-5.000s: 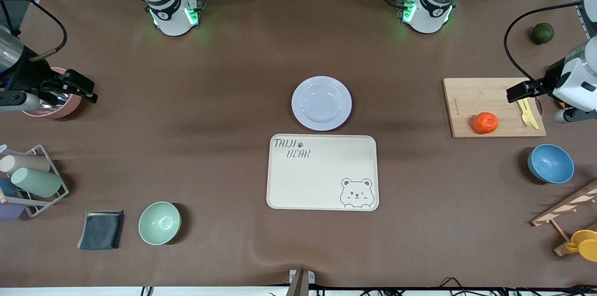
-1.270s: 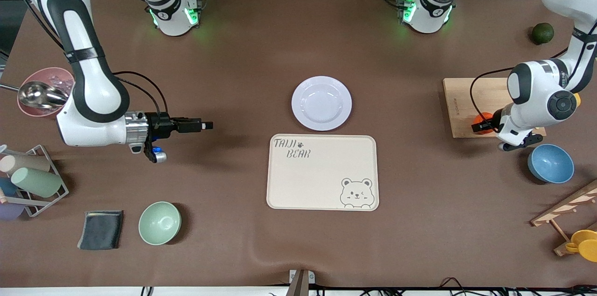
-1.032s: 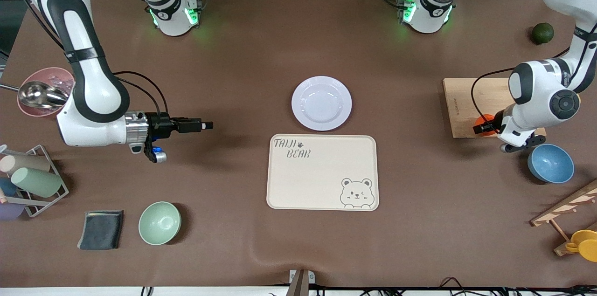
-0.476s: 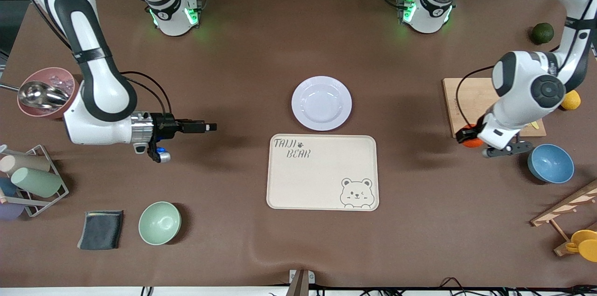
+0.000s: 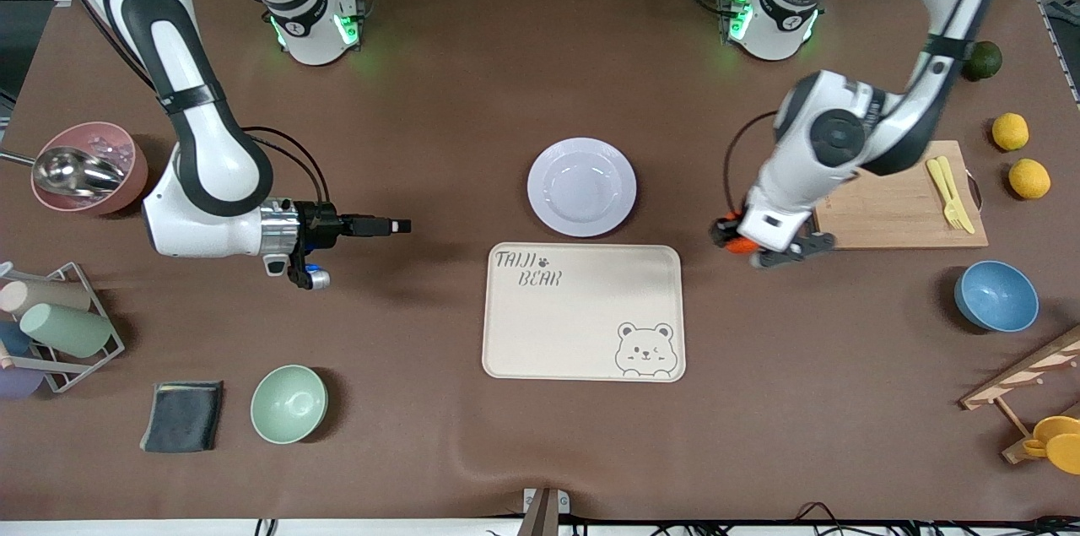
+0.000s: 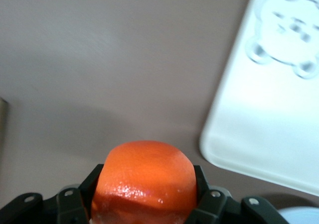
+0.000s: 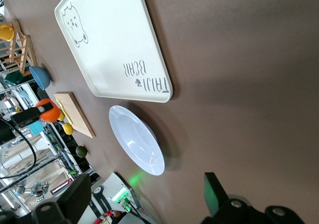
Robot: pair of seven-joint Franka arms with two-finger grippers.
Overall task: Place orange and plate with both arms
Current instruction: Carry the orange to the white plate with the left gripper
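Note:
The small red-orange orange (image 5: 743, 246) hangs in my left gripper (image 5: 732, 239), which is shut on it over bare table between the cutting board and the bear-print tray (image 5: 582, 325). In the left wrist view the orange (image 6: 144, 176) fills the gap between the black fingers (image 6: 200, 179), and the tray's corner (image 6: 269, 109) lies just ahead. The white plate (image 5: 581, 186) sits empty mid-table, right beside the tray's edge that is farther from the front camera. My right gripper (image 5: 398, 225) hovers well above the table, open and empty, toward the right arm's end from the plate (image 7: 137, 147).
A wooden cutting board (image 5: 894, 198) carries a yellow fork (image 5: 949, 194). Two lemons (image 5: 1010, 131), a dark green fruit (image 5: 981, 60) and a blue bowl (image 5: 996, 295) stand around it. At the right arm's end are a pink bowl (image 5: 89, 169), cup rack (image 5: 51, 325), grey cloth (image 5: 181, 416) and green bowl (image 5: 288, 403).
My left gripper has lifted the orange off the cutting board and carried it toward the tray. The right gripper has moved a long way toward the plate, still open.

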